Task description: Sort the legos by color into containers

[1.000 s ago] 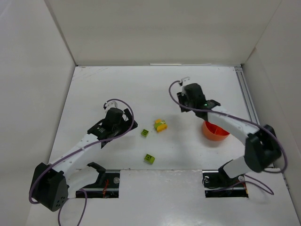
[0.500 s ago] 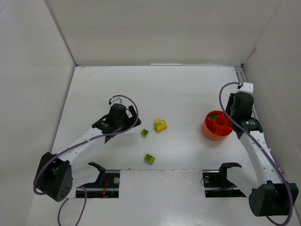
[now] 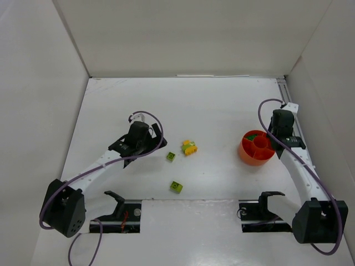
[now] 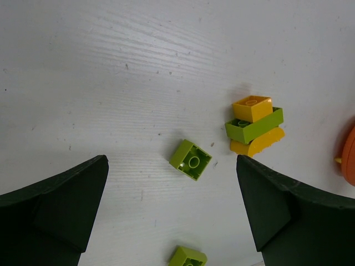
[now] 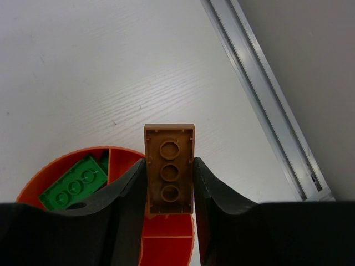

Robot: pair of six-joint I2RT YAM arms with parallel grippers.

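The orange bowl (image 3: 249, 160) stands at the right of the table, and green legos (image 5: 74, 184) lie in one compartment. My right gripper (image 3: 279, 133) hovers over the bowl's (image 5: 166, 233) right rim, shut on a brown lego (image 5: 170, 169) held underside up. My left gripper (image 3: 157, 142) hangs open left of the loose legos. In the left wrist view the left gripper (image 4: 171, 160) frames a lime lego (image 4: 190, 159), flipped over, without touching it. A second lime lego (image 4: 187, 257) lies nearer, and a yellow-lime-yellow stack (image 4: 254, 124) lies beyond.
An aluminium rail (image 5: 266, 94) runs along the table's right edge, close beside the right gripper. White walls close the table on three sides. Two black brackets (image 3: 116, 200) (image 3: 269, 197) sit in slots at the near edge. The bowl's edge (image 4: 349, 160) shows in the left wrist view.
The right arm swung from the table's middle to the bowl's right side, uncovering the bowl, and is still moving there. The left arm shifted slightly.
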